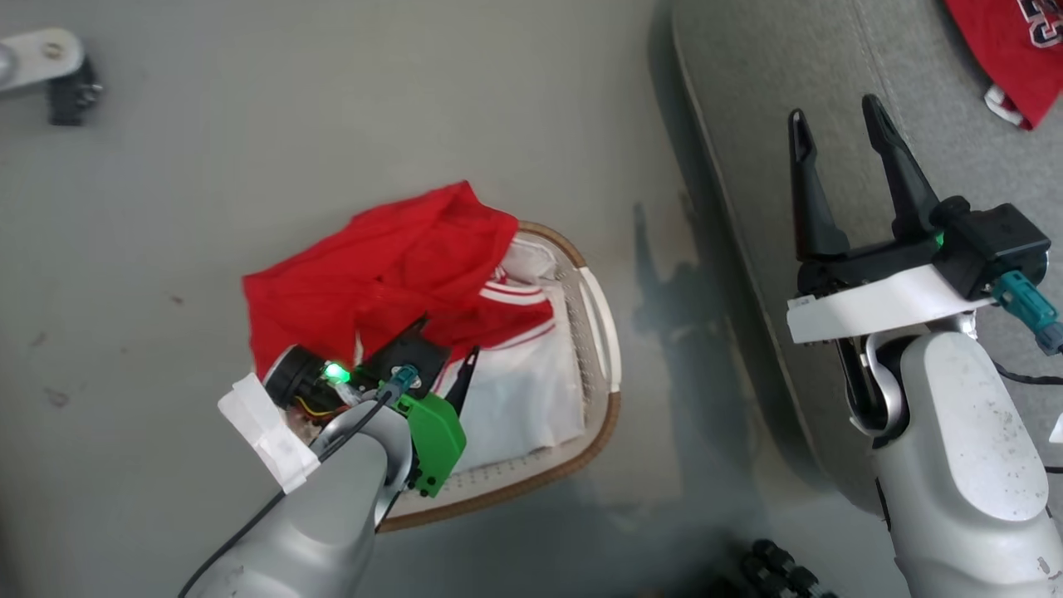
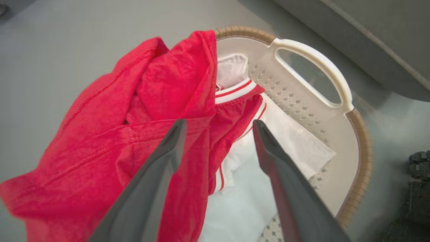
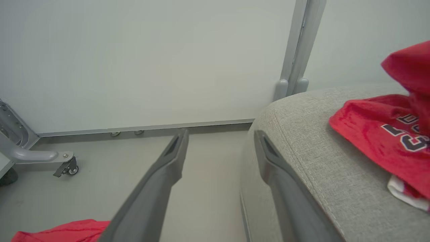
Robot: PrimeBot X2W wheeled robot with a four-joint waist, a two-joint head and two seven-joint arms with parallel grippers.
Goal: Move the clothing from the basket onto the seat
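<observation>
The couch (image 1: pixel 731 100) lies beneath and ahead of the right gripper (image 1: pixel 834 106), well off to the right of the left gripper (image 1: pixel 449 335). One red jersey (image 1: pixel 1013 50) already rests on the cushion, beyond the right gripper's fingertips and to their right. The basket (image 1: pixel 613 407) sits on the floor directly under the left gripper, with its white handle to the right of the fingers.

The red clothing (image 1: pixel 390 266) left in the basket is a crumpled heap ahead of the left gripper and to its left. Its long side runs from inside the basket, over the far rim and out onto the floor. In the left wrist view the left finger lies across the red cloth (image 2: pixel 111 134), while the right finger is over the white liner (image 2: pixel 242 201). A striped hem shows in the gap between them.

The left gripper (image 2: pixel 219 122) is spread wide and grips nothing; I cannot tell whether its tips touch the cloth. The right gripper (image 3: pixel 221 132) is also wide apart and empty, beside the couch edge.

The left arm is much the nearer one. A small push forward and leftward should bring a red fold between its fingers, rather than the liner.
</observation>
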